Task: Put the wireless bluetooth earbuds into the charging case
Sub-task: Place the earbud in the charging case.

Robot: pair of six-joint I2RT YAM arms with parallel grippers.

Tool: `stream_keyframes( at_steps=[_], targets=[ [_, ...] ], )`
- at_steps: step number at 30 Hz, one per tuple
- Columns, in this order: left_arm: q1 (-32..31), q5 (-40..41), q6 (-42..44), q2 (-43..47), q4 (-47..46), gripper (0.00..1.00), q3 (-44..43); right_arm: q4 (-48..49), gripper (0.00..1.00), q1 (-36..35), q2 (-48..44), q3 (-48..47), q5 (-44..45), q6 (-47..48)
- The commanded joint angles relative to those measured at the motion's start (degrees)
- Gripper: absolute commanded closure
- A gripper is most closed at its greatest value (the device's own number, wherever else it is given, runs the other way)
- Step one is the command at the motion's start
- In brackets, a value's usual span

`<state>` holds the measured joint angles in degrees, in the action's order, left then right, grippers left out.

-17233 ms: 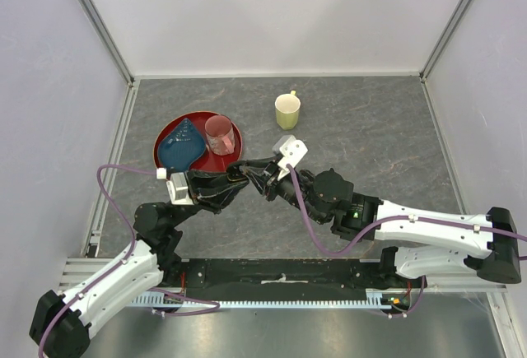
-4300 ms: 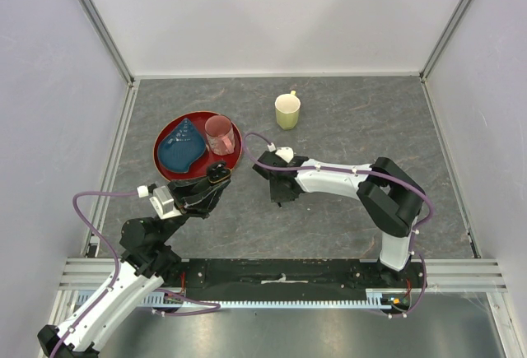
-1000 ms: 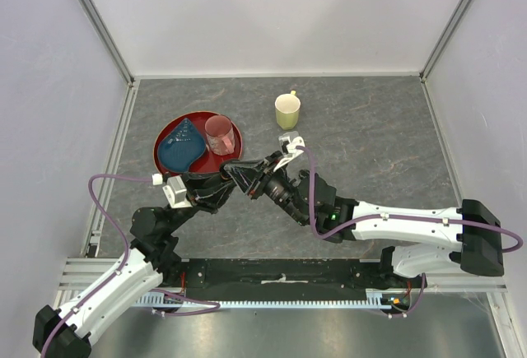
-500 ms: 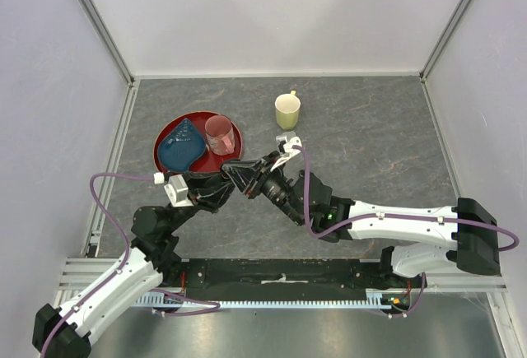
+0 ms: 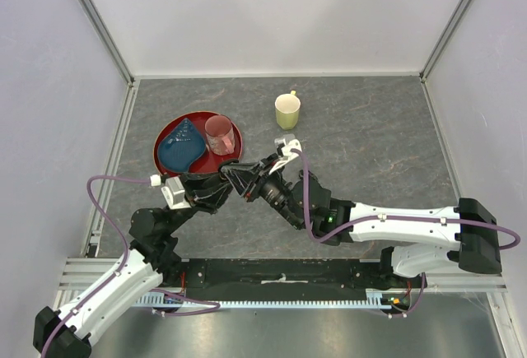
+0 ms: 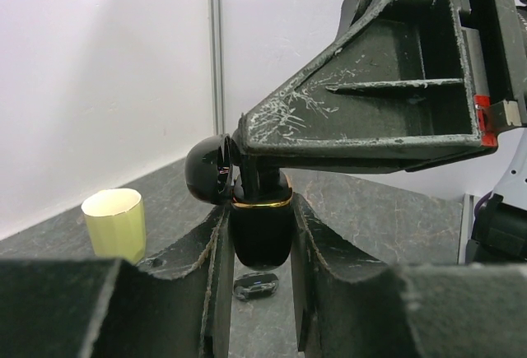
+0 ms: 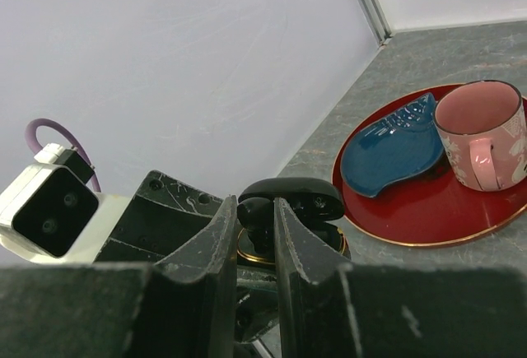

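Earbud [image 7: 252, 210] pinched in our right tool [image 7: 250, 225], poised at the open case [image 6: 262, 239] our left tool [image 6: 258, 210] clamps above the table [image 5: 370, 127]. We judge insertion underway; next we must seat it squarely.

White-and-black arms [image 5: 403, 225] carry purple cables [image 5: 107, 179] and scuffed black fingers [image 6: 189, 292].

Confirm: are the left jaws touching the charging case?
Touching. The left wrist view shows the jaws of the left gripper pressed flat against both sides of the charging case, with no gap on either side.
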<state>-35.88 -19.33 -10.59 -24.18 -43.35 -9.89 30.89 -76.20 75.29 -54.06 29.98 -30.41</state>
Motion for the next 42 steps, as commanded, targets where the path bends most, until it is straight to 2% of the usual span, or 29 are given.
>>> stream_keyframes(
  at_steps=[1, 18, 32, 42],
  targets=[
    [-0.16, 2.98, 0.13, 1.07, -5.95, 0.98, -0.83, -6.28, 1.00, -1.32, -0.58, -1.31, 2.36, 3.16],
    [-0.16, 3.34, 0.22, 2.21, -4.99, 0.98, -0.66, -9.80, 0.99, -2.11, -1.37, -3.24, 5.71, 6.33],
    [-0.16, 3.42, 0.48, 2.30, -4.72, 0.98, -0.92, -9.80, 0.98, -2.11, -1.20, -3.51, 5.18, 6.86],
    [-0.16, 3.43, 0.48, 2.21, -4.46, 0.98, -1.10, -10.24, 0.87, -2.19, -1.63, -3.86, 4.39, 5.80]
  ],
)
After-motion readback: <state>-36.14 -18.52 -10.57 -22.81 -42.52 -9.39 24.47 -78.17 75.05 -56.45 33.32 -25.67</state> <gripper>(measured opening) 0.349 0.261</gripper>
